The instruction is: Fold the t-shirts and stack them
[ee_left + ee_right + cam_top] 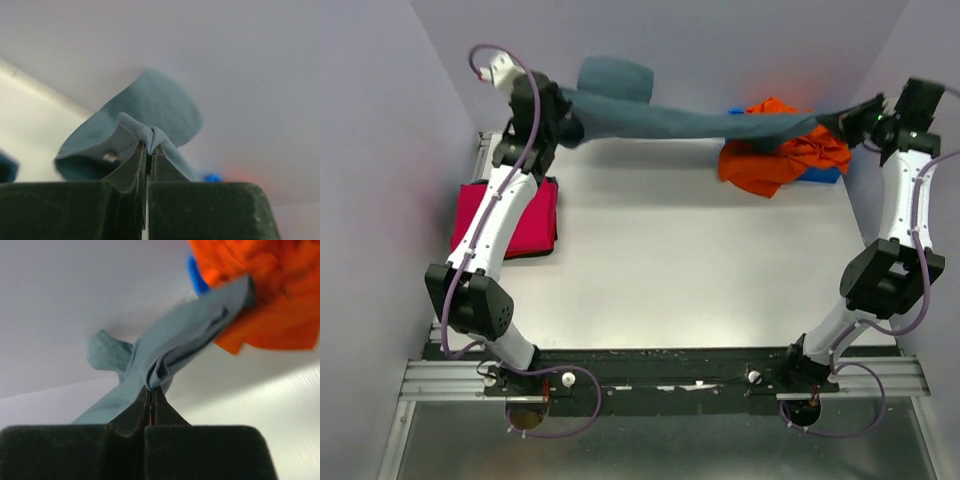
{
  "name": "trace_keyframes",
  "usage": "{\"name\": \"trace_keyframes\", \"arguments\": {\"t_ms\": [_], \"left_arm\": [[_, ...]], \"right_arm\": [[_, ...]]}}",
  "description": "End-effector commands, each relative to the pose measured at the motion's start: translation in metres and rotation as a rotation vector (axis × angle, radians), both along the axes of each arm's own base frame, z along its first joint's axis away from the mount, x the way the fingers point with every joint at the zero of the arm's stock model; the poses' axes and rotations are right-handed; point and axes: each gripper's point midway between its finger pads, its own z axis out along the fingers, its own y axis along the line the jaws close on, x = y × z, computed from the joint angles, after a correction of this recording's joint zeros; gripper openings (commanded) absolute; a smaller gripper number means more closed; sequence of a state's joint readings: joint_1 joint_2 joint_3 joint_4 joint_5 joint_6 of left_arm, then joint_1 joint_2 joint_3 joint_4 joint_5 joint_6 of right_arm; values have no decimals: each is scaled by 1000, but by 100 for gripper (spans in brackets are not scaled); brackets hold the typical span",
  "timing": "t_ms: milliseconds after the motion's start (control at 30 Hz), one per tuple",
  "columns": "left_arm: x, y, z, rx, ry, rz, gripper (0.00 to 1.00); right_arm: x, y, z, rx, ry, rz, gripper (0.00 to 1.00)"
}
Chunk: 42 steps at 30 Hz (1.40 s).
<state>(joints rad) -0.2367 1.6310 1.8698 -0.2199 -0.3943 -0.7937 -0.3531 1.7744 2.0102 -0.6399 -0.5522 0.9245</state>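
Note:
A slate grey-blue t-shirt hangs stretched in the air across the back of the table, held at both ends. My left gripper is shut on its left end, where the cloth bunches between the jaws. At the far right my right gripper is shut on the other end. A bright orange t-shirt lies crumpled at the back right, under the stretched cloth. A magenta-red t-shirt lies folded at the left edge, partly under the left arm.
A blue plastic bin shows beneath the orange shirt at the back right. Lilac walls close in the white table on the left, back and right. A black rail with both arm bases runs along the near edge.

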Motion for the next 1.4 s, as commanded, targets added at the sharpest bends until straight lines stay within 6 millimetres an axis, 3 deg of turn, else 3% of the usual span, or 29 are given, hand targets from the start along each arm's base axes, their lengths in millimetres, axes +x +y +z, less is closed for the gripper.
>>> {"name": "trace_keyframes", "arguments": {"t_ms": [0, 133, 267, 500, 633, 933, 1100, 1133, 1167, 1233, 1267, 1367], "left_arm": [[-18, 6, -81, -47, 91, 3, 0], [-50, 13, -138, -70, 180, 5, 0], [-87, 13, -204, -96, 295, -18, 0], [-162, 22, -288, -101, 441, -38, 0], [-211, 33, -321, -96, 516, -26, 0], [-287, 40, -388, -243, 706, 31, 0], [-310, 53, -402, -292, 745, 120, 0], [-315, 55, -405, -298, 755, 135, 5], [-319, 56, -406, -307, 755, 144, 19], [-319, 57, -403, -316, 732, 146, 76], [-317, 55, -400, -323, 717, 134, 85], [-307, 55, -382, -288, 663, 110, 94]], "right_arm": [[-18, 4, -77, 66, 120, 47, 1], [-51, 8, -136, 72, 234, 28, 1], [-90, 13, -182, 51, 330, -7, 1], [-158, 24, -260, 6, 489, -25, 1], [-207, 26, -301, -35, 608, -74, 1], [-286, 33, -333, -70, 743, -220, 1], [-310, 25, -333, -124, 745, -331, 3], [-314, 25, -334, -123, 744, -344, 6], [-317, 27, -334, -117, 746, -342, 21], [-317, 30, -331, -118, 718, -327, 47], [-315, 28, -328, -131, 702, -334, 55], [-304, 18, -305, -190, 623, -338, 60]]}}
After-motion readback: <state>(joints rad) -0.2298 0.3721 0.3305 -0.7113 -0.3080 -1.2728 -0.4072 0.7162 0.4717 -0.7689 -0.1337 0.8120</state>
